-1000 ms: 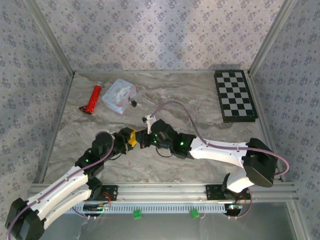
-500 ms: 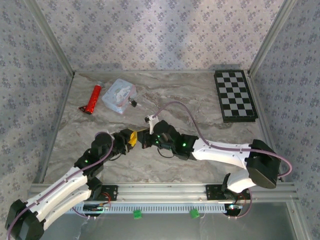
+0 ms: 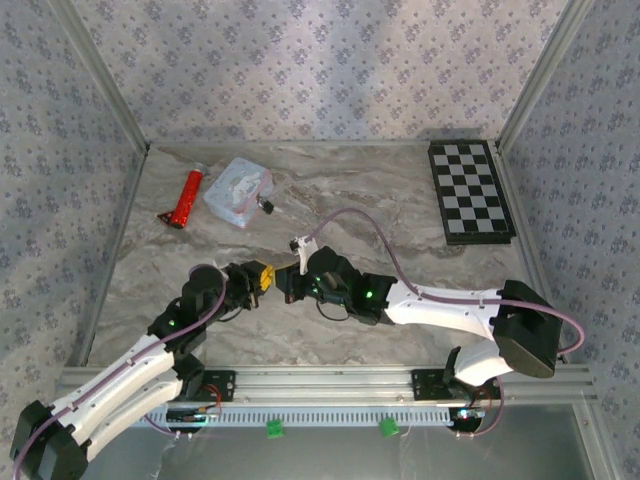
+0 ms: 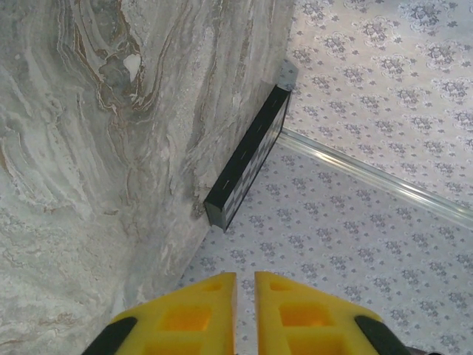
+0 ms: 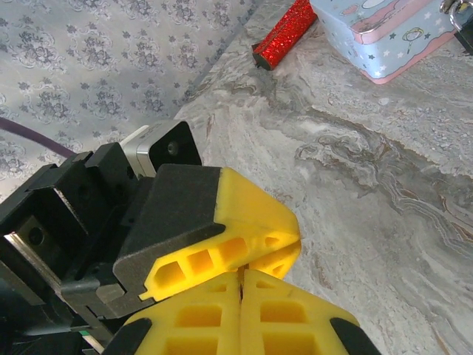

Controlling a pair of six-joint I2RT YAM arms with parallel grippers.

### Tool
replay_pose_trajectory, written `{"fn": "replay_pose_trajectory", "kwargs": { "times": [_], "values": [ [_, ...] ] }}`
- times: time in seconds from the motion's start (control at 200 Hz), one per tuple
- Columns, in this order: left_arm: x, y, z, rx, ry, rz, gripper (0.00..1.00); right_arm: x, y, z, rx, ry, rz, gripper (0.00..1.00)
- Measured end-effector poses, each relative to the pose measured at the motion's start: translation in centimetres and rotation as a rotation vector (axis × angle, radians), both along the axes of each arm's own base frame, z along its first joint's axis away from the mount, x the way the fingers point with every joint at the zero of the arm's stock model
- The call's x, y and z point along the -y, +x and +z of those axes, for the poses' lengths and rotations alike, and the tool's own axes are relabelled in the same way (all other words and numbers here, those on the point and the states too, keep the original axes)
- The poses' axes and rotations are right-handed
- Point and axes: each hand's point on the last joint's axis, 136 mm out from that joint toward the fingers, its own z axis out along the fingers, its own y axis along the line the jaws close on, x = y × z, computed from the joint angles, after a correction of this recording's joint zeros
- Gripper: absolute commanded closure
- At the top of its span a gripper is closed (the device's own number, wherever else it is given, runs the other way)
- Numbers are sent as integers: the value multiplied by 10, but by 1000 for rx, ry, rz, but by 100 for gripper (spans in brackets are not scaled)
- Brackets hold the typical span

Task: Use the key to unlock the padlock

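padlock [image 3: 267, 205] beside tin [image 3: 238, 190], well apart from right claw [image 3: 287, 284]

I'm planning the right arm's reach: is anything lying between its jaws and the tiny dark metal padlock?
Nothing visible lies on the grey marble table between the right gripper and the tiny dark metal padlock beside the pastel cartoon tin. The left gripper crowds its tips sideways.

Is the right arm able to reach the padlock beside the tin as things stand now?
Probably yes. The padlock lies beside the tin, and only bare table separates it from the right gripper, though the left gripper sits close alongside.
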Motion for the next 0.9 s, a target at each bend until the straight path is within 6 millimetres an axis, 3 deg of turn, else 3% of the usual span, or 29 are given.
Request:
{"fn": "replay_pose_trajectory", "kwargs": {
  "times": [0.19,0.25,0.36,0.43,0.63,0.825,0.899],
  "values": [
    [0,0,0,5,7,-2,100,0,0,0,0,-1,-1,99],
    [0,0,0,9,10,-3,100,0,0,0,0,-1,-1,89],
    [-4,3,1,22,35,4,100,2,1,-1,-6,1,-11,58],
    [-11,9,3,48,80,19,100,8,0,-1,-18,9,-27,45],
    [-24,30,22,177,238,37,100,39,0,4,-70,104,-119,42],
    [-7,45,50,321,323,-22,100,61,3,-11,-111,245,-197,40],
    [7,47,62,377,343,-63,100,62,7,-4,-117,296,-206,33]
  ]
}}
